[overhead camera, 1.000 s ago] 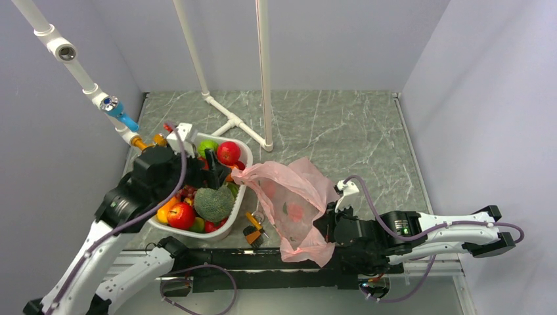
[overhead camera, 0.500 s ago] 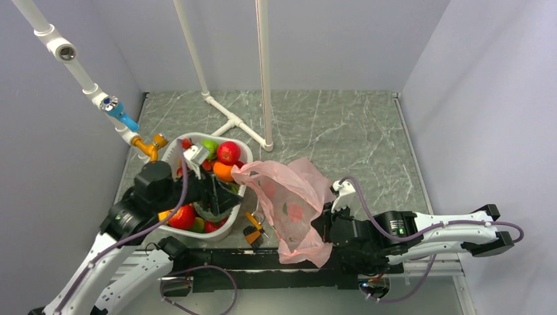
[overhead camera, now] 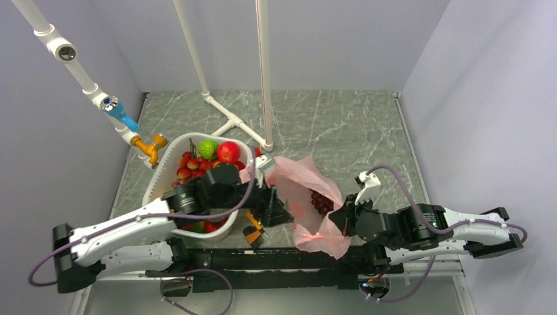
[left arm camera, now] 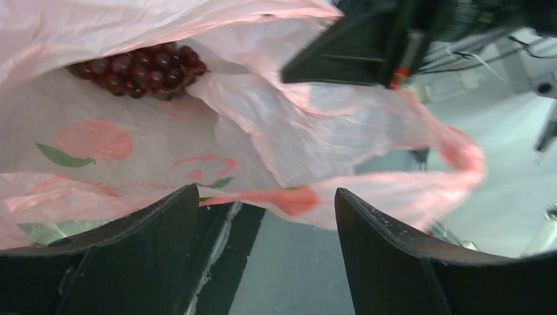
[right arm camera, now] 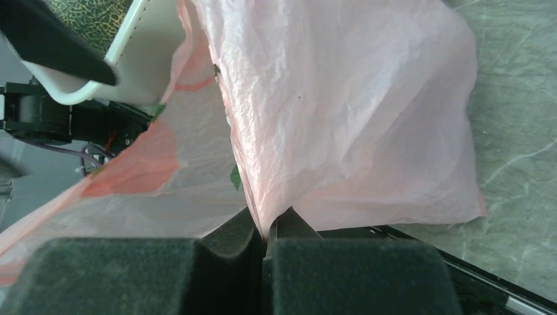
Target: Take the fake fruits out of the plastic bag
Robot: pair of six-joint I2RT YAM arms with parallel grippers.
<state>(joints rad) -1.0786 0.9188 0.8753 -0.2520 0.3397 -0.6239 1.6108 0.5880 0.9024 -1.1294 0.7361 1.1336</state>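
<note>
The pink plastic bag [overhead camera: 309, 193] lies at the table's near edge with its mouth toward the left. A dark purple grape bunch [overhead camera: 320, 202] lies inside it and shows in the left wrist view [left arm camera: 138, 69]. My left gripper [overhead camera: 274, 209] is open and empty at the bag's mouth [left arm camera: 266, 216], with a bag edge [left arm camera: 289, 197] just past its fingertips. My right gripper [overhead camera: 340, 222] is shut on a fold of the bag [right arm camera: 263, 197]. A red fruit [overhead camera: 228, 152] and a light green fruit [overhead camera: 207, 148] lie in the white basket [overhead camera: 159, 172]. The orange fruit is hidden.
The basket holds several more fruits and shows in the right wrist view [right arm camera: 141, 72] with the netted melon [right arm camera: 92, 13]. An orange clamp [overhead camera: 253, 228] sits at the near edge between basket and bag. White pipes [overhead camera: 230, 121] stand behind, walls on three sides.
My left arm has swung right from over the basket to the bag's mouth. My right gripper has shifted right with the bag, which has spread so the grapes now show.
</note>
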